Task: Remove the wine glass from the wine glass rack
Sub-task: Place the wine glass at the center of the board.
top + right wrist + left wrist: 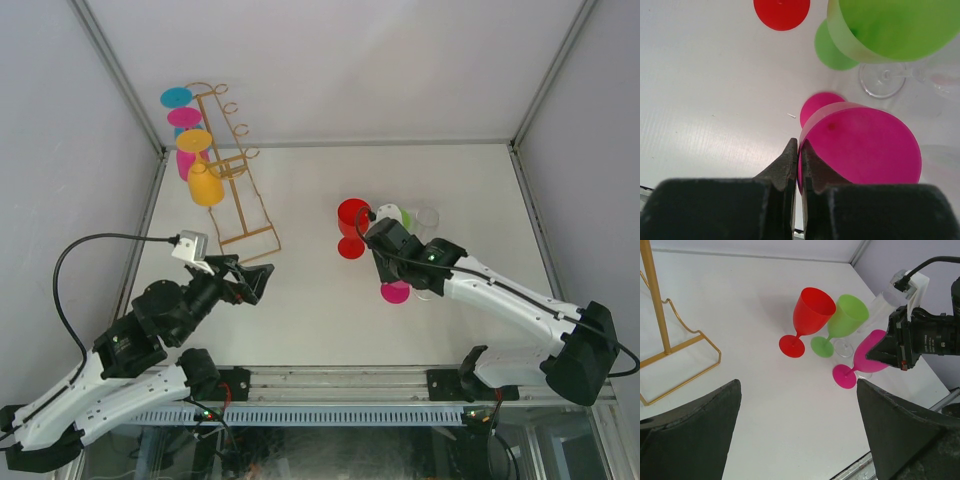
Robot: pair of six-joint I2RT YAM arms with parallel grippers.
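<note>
The gold wire wine glass rack (248,237) stands at the far left, with its post in the left wrist view (655,295). Cyan (176,97), magenta (184,117) and orange (205,185) wine glasses hang on it. My right gripper (800,145) is shut on the rim of a pink wine glass (865,145). The glass is upright, with its foot (395,292) at the table, right of centre. It also shows in the left wrist view (867,360). My left gripper (255,275) is open and empty over the table, near the rack's base (797,385).
A red glass (352,218), a green glass (850,315) and a clear glass (427,218) stand close together just beyond the pink one. White walls with metal corner posts close off the back and sides. A metal rail runs along the near edge.
</note>
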